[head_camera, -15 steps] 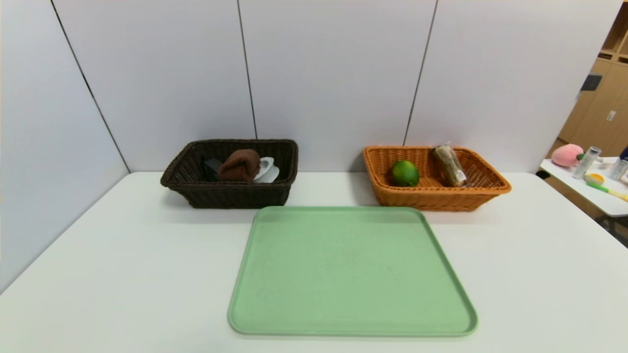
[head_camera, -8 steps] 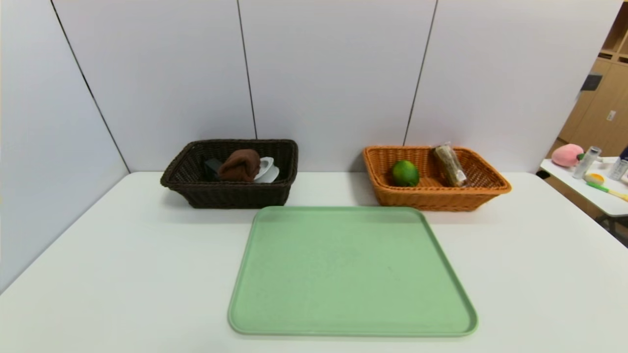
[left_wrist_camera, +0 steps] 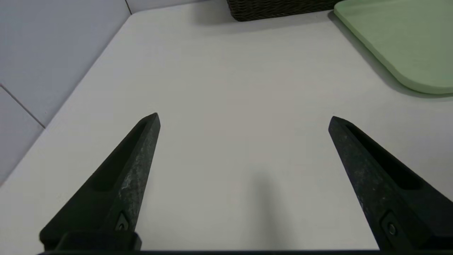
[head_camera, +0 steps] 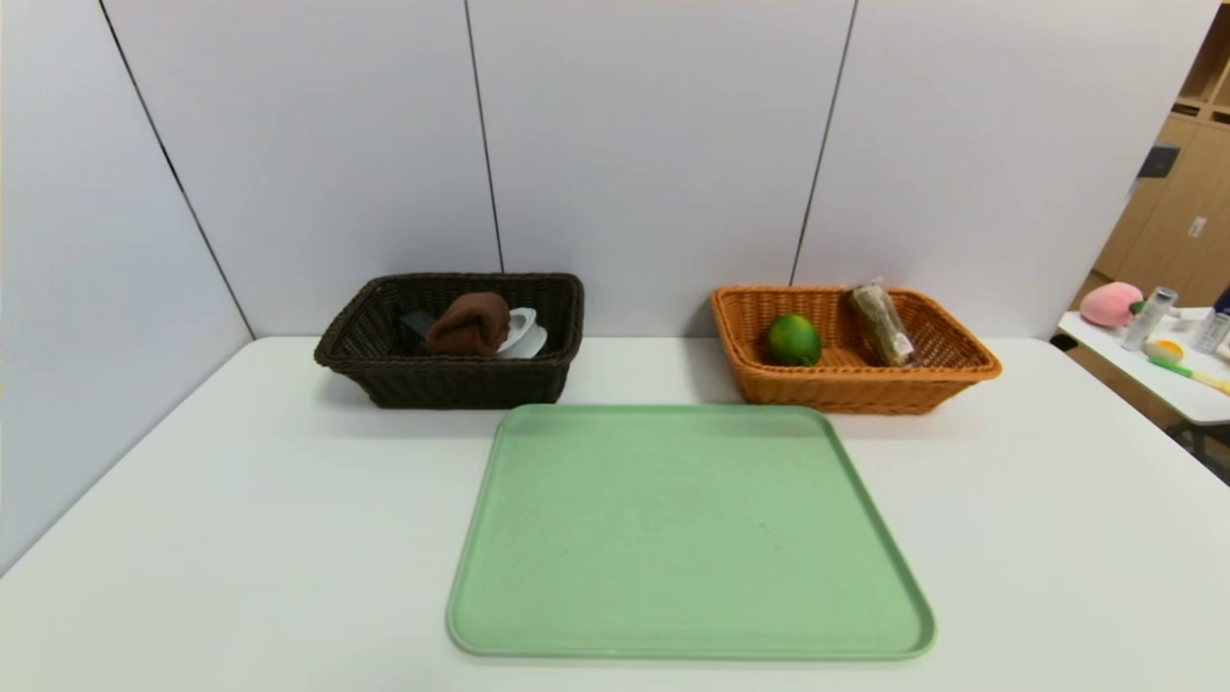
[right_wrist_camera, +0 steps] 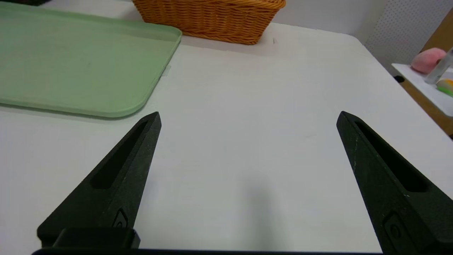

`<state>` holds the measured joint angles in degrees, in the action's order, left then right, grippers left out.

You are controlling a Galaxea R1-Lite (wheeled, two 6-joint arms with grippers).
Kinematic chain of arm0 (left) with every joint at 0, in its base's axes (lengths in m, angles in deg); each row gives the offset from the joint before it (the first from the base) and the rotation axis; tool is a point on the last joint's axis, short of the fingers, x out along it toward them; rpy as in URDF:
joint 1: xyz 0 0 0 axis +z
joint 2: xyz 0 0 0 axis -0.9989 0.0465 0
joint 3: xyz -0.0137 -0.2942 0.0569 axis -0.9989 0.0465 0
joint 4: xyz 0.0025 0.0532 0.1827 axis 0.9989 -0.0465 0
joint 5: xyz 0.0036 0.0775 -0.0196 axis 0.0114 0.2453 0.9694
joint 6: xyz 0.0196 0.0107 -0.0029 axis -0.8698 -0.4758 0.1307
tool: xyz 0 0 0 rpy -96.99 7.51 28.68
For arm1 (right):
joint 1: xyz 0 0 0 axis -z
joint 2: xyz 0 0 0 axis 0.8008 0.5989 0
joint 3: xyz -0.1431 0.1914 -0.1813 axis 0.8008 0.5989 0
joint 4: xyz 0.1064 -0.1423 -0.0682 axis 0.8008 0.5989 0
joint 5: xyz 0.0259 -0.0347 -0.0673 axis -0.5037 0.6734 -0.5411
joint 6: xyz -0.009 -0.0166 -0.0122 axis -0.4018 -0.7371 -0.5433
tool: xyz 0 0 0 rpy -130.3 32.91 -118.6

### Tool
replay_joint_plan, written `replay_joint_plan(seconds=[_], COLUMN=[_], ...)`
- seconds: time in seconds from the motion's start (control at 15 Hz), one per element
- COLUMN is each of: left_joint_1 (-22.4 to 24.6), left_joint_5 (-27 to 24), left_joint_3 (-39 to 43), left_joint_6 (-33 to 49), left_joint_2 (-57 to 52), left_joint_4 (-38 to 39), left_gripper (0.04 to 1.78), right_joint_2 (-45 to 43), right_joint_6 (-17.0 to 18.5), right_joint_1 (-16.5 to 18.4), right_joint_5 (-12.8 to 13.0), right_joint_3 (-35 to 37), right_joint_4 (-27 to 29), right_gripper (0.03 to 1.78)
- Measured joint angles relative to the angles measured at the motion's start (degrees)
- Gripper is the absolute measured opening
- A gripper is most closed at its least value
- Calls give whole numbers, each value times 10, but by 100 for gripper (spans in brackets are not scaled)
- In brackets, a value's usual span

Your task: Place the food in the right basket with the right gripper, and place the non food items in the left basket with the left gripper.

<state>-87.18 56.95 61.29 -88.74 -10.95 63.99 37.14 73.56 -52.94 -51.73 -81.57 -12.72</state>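
The dark brown left basket [head_camera: 452,380] holds a brown cloth [head_camera: 469,323], a white dish [head_camera: 524,333] and a dark item. The orange right basket [head_camera: 855,384] holds a green lime [head_camera: 793,339] and a wrapped snack bar [head_camera: 880,324]. The green tray [head_camera: 687,529] before them is bare. Neither gripper shows in the head view. My left gripper [left_wrist_camera: 244,117] is open and empty over the white table left of the tray [left_wrist_camera: 400,39]. My right gripper [right_wrist_camera: 247,115] is open and empty over the table right of the tray [right_wrist_camera: 78,60], with the orange basket [right_wrist_camera: 208,17] ahead.
White wall panels stand close behind the baskets and along the table's left side. A side table [head_camera: 1168,380] at the far right carries a pink plush toy [head_camera: 1110,304], bottles and small items. The white table [head_camera: 240,500] spreads around the tray.
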Motion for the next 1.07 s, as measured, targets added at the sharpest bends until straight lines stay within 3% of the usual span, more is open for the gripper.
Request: replay_joint_plan(seconds=[0.2,1.07], left_joint_1=[0,0], left_joint_5=[10,10], left_joint_3=[0,0], left_joint_6=[41,42], left_joint_2=[0,0], left_joint_4=[4,4], left_gripper=[169,169], right_joint_2=[0,0], right_joint_6=[69,73], right_joint_1=[-1,-1], right_joint_5=[22,23], right_joint_3=[0,0], right_joint_4=[-3,-3], right_gripper=[171,171])
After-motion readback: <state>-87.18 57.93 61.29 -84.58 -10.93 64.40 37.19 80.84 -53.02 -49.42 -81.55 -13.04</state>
